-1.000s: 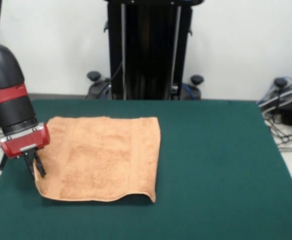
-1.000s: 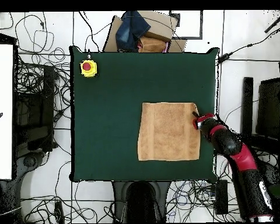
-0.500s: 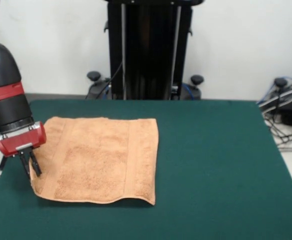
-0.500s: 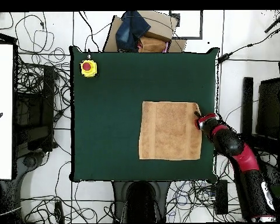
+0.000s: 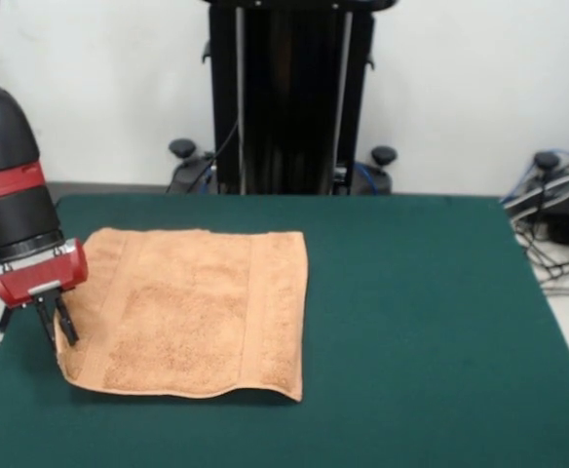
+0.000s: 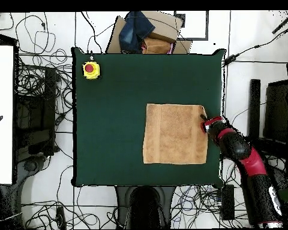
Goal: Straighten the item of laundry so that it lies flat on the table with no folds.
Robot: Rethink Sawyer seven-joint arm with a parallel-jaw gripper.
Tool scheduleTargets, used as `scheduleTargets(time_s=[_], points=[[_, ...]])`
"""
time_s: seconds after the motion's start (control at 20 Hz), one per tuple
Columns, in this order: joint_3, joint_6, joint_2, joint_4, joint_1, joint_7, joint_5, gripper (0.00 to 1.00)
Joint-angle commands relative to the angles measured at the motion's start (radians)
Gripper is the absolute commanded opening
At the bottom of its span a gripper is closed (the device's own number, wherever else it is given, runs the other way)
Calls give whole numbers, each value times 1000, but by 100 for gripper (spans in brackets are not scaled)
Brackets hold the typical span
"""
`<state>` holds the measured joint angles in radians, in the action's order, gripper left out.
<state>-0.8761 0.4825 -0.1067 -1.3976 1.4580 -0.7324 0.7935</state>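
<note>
Green felt covers the table [image 5: 431, 322], with a white wall and a black pedestal behind it and cables strewn on the floor around. On it lies the towel [image 5: 192, 307], spread as a rectangle toward one side of the table, one short edge close to the table's side edge; in the overhead view the towel [image 6: 173, 133] sits beside the arm. Compared with a second ago, the towel has slid a little toward that side edge: its far-side border and near corner have both shifted sideways with the arm, and most of that shift came in the first half second. That suggests the pull is nearly spent and the cloth is close to flat, though the near hem is a little wavy and the near corner opposite the arm looks slightly lifted. The gripper [image 5: 56, 330] stands at the towel's edge near the front corner, its two dark fingers [image 5: 67, 327] drawn close together, apparently pinching the hem; the cloth between them is hard to make out, so the hold is a judgement.
</note>
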Motion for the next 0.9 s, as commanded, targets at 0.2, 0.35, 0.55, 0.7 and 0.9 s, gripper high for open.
scheduleTargets(time_s=[0.2,0.35,0.55,0.7,0.9], points=[[-5,15,-17,127,-14,187,26,0],[20,2,11,134,-37,150,45,100],[26,-22,23,133,-43,134,61,100],[34,-34,30,130,-50,119,68,100],[38,-39,36,118,-48,111,70,100]])
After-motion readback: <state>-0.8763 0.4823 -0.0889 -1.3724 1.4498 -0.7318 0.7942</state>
